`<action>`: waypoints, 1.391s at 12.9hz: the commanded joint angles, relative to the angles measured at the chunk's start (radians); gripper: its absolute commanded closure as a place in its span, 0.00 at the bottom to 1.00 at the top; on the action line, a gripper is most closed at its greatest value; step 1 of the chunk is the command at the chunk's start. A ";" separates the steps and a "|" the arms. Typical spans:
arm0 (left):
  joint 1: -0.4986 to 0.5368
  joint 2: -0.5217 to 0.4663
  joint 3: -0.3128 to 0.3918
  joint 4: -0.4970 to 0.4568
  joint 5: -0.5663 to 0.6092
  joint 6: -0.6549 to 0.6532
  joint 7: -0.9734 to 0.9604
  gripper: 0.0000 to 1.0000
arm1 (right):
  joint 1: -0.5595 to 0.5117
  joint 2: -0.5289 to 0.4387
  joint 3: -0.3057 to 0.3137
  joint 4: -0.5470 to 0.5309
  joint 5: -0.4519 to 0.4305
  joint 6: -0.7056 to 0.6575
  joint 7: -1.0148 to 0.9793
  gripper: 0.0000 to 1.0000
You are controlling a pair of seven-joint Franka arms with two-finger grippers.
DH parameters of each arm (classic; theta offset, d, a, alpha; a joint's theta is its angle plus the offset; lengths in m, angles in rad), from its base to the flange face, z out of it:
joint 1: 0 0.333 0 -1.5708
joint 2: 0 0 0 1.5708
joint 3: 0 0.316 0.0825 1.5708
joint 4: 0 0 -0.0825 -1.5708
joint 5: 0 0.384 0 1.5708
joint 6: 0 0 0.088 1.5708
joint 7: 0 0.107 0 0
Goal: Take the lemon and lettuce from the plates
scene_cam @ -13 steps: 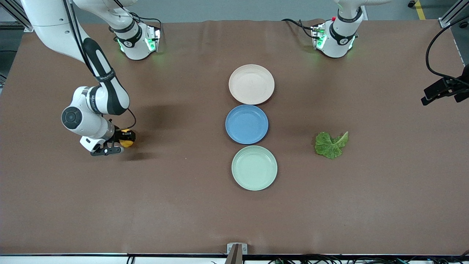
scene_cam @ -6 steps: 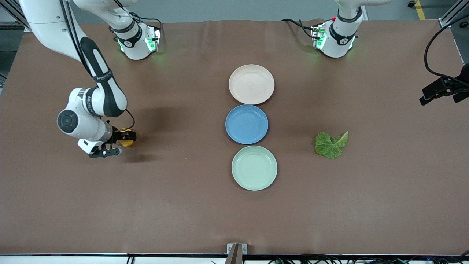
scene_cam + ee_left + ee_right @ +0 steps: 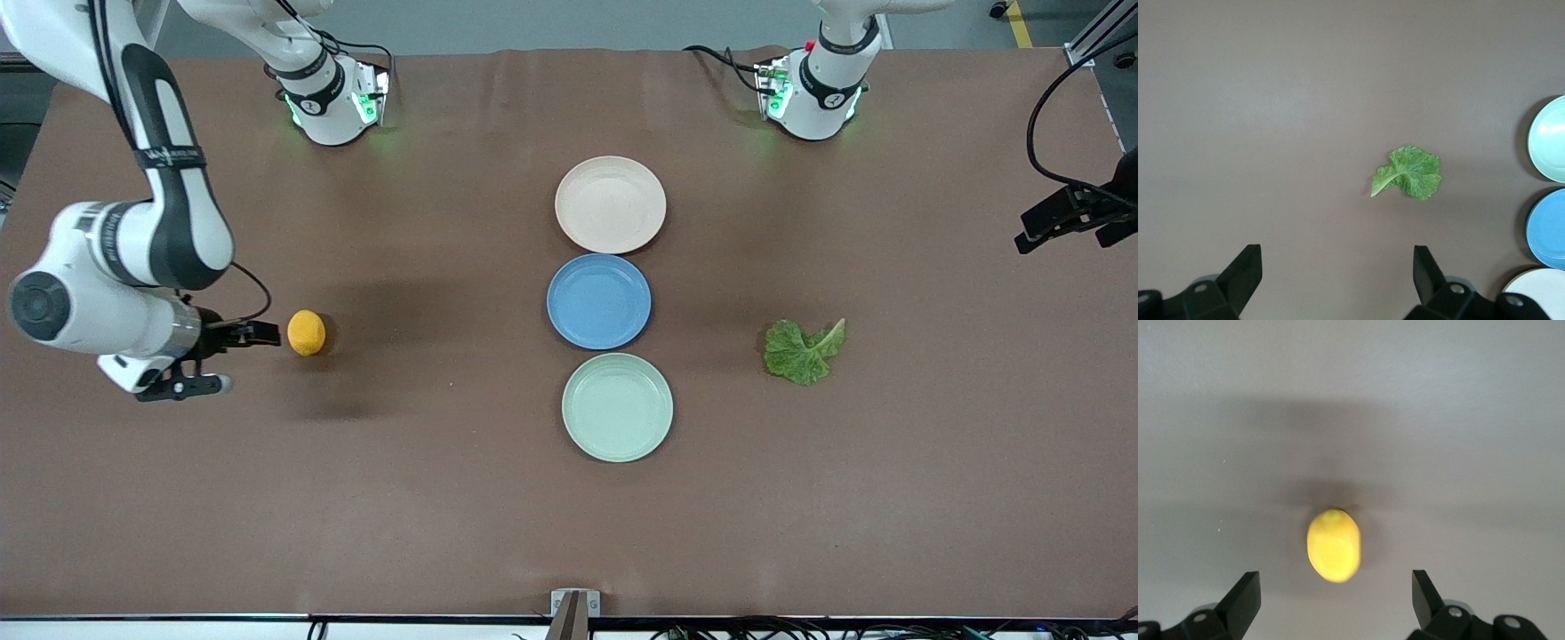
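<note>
The lemon (image 3: 307,332) lies on the brown table toward the right arm's end, on no plate. My right gripper (image 3: 233,358) is open and empty, just beside it and above the table; in the right wrist view the lemon (image 3: 1333,545) sits just off my open gripper (image 3: 1335,595). The lettuce (image 3: 803,351) lies flat on the table toward the left arm's end. My left gripper (image 3: 1067,222) hangs open and empty over that end's edge, well off the lettuce (image 3: 1408,173); its own view shows it open (image 3: 1337,257). The beige-pink plate (image 3: 610,204) and the mint plate (image 3: 617,407) are bare.
A bare blue plate (image 3: 598,301) sits between the two other plates in a row at mid-table. The left wrist view catches the mint plate (image 3: 1550,137), the blue plate (image 3: 1551,230) and the beige-pink plate (image 3: 1538,293) at its edge.
My right gripper let go of the lemon, opened, and drew back toward the right arm's end of the table. The lemon stays on the table. The left arm barely moved.
</note>
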 commanded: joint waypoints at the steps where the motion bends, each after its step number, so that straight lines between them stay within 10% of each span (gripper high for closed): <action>1: -0.003 -0.007 0.009 0.015 -0.017 -0.022 0.006 0.00 | -0.010 -0.005 -0.008 0.159 -0.055 -0.189 0.037 0.00; 7: 0.005 -0.013 0.012 0.016 -0.012 -0.024 0.017 0.00 | -0.013 -0.016 -0.038 0.385 -0.129 -0.403 0.034 0.00; 18: 0.006 -0.011 0.004 0.027 -0.017 -0.024 0.012 0.00 | -0.064 -0.109 -0.034 0.336 -0.069 -0.444 0.031 0.00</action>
